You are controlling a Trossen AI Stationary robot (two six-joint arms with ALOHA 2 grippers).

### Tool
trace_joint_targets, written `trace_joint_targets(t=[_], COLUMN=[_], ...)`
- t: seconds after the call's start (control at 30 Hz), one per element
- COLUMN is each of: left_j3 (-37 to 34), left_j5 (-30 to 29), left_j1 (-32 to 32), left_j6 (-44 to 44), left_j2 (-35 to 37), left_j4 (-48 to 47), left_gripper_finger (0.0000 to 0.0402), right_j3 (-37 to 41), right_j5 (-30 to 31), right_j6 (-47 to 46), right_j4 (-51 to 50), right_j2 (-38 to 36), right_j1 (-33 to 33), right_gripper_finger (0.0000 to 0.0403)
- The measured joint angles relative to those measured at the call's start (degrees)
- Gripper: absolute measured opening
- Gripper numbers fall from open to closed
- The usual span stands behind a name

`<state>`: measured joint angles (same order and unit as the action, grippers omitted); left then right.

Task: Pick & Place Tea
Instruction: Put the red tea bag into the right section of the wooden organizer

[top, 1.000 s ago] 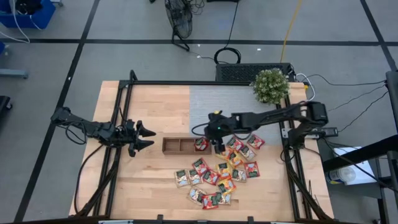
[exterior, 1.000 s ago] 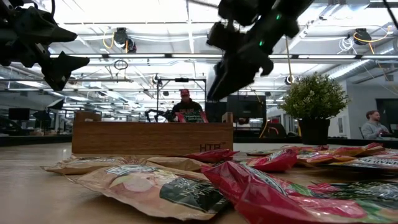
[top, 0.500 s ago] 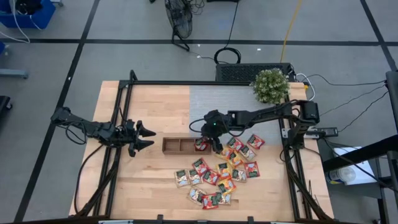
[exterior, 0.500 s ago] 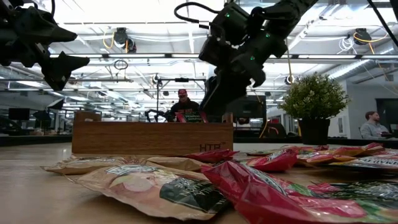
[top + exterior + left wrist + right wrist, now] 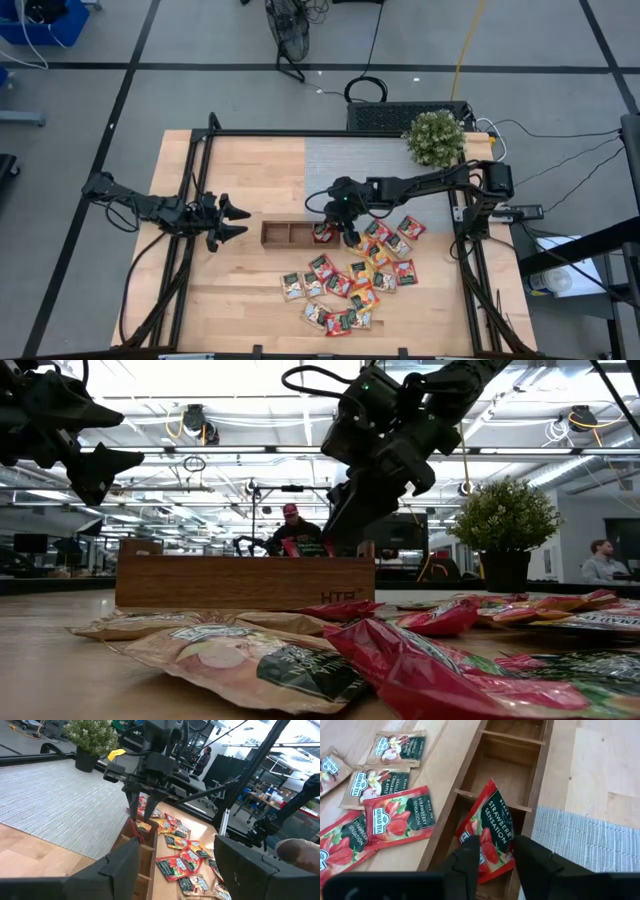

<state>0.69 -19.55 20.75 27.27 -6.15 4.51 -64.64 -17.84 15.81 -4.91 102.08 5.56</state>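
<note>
From above, the right gripper [image 5: 344, 235] is hanging over the end compartment of the long wooden tray [image 5: 285, 233]; flat glossy sachets [image 5: 345, 285] are lying scattered beside it. Level with the table, crinkled foil packets [image 5: 250, 660] are filling the foreground. In the right wrist view, dark fingers [image 5: 470, 862] are closing around a red strawberry sachet [image 5: 490, 827] leaning in that compartment. The left gripper [image 5: 228, 219] is waiting with jaws spread.

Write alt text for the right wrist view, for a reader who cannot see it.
The right gripper has its dark fingers on either side of a red strawberry sachet standing tilted in the end compartment of a wooden tray. More sachets, red and beige, lie flat on the table beside the tray.
</note>
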Motion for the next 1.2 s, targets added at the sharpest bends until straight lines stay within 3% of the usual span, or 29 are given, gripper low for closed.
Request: trace_joint_targets(t=[0.2,1.2], left_j3=[0.00,0.00], left_j5=[0.00,0.01], left_j1=[0.00,0.00], left_j6=[0.02,0.02], left_j2=[0.00,0.01], left_j4=[0.01,0.00], left_gripper_finger=[0.0250,0.0251], right_j3=[0.00,0.04], right_j5=[7.15,7.25], right_j6=[0.36,0.94], right_j4=[0.27,-0.05], right_j2=[0.00,1.87], right_j1=[-0.02,-0.04], right_gripper_finger=[0.0066,0.0038])
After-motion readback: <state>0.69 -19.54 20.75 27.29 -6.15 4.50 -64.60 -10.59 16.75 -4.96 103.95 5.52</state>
